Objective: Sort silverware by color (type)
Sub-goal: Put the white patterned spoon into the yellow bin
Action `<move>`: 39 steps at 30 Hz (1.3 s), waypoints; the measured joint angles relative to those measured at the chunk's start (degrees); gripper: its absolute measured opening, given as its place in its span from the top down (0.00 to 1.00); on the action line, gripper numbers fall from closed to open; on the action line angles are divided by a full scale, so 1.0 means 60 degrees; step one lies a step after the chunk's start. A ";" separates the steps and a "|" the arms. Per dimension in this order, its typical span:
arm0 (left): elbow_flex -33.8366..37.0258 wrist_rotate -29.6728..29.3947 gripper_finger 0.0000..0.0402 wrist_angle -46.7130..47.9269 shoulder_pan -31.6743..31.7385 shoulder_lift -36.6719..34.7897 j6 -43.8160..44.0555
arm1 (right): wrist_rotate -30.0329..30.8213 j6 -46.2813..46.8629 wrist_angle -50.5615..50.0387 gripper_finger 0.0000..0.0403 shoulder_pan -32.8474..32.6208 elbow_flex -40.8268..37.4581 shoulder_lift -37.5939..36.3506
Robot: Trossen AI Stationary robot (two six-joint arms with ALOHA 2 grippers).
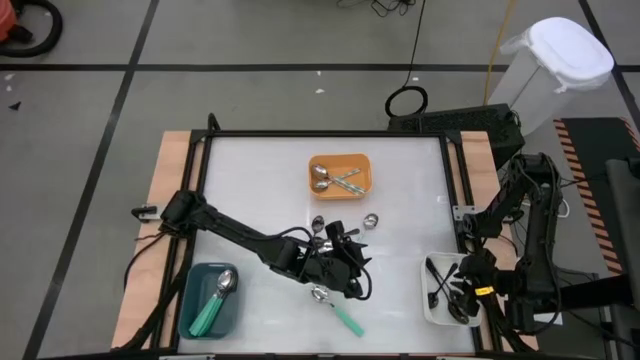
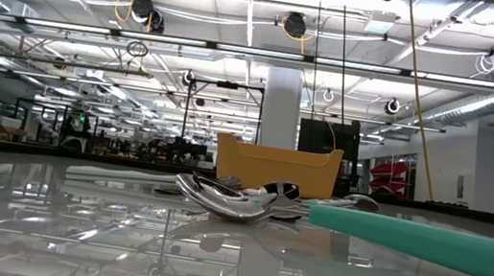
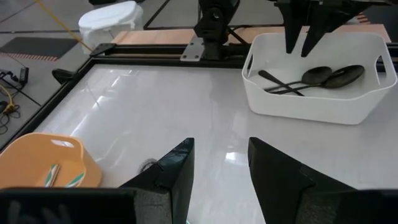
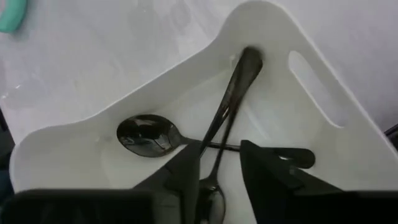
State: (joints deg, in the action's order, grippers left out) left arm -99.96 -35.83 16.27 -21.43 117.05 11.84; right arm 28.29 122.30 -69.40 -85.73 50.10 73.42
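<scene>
Handling: small spoons, light, stiff, smooth and likely slippery on the glossy surface point(image 1: 260, 180); best pinched across the thin handle, not the rounded bowl.
Loose pile: several shiny spoons point(image 1: 335, 235) heaped mid-surface; one teal-handled spoon point(image 1: 338, 309) lying below the left gripper.
Teal tray point(image 1: 190, 310): two teal-handled spoons inside.
Orange tray point(image 1: 342, 162): silver spoons inside, crossed.
White tray point(image 1: 434, 310): black spoons point(image 4: 186, 140) crossed on its floor.
Left gripper point(image 1: 345, 275): well up over the pile's near edge, fingers parted a moderate way, nothing between them.
Right gripper point(image 4: 219, 165): hanging over the white tray, fingers partly apart, straddling a black handle without pinching it; looks like a release.
</scene>
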 joint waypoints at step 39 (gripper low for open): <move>0.0015 -0.0034 0.62 0.2488 0.0533 0.0559 0.2063 | 0.5177 -0.6976 -0.2319 0.67 0.3591 0.1513 -0.0047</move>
State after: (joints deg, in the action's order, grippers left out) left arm -99.88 -36.04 31.20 -18.23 120.41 24.22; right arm 59.36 80.44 -83.31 -64.19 59.17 73.14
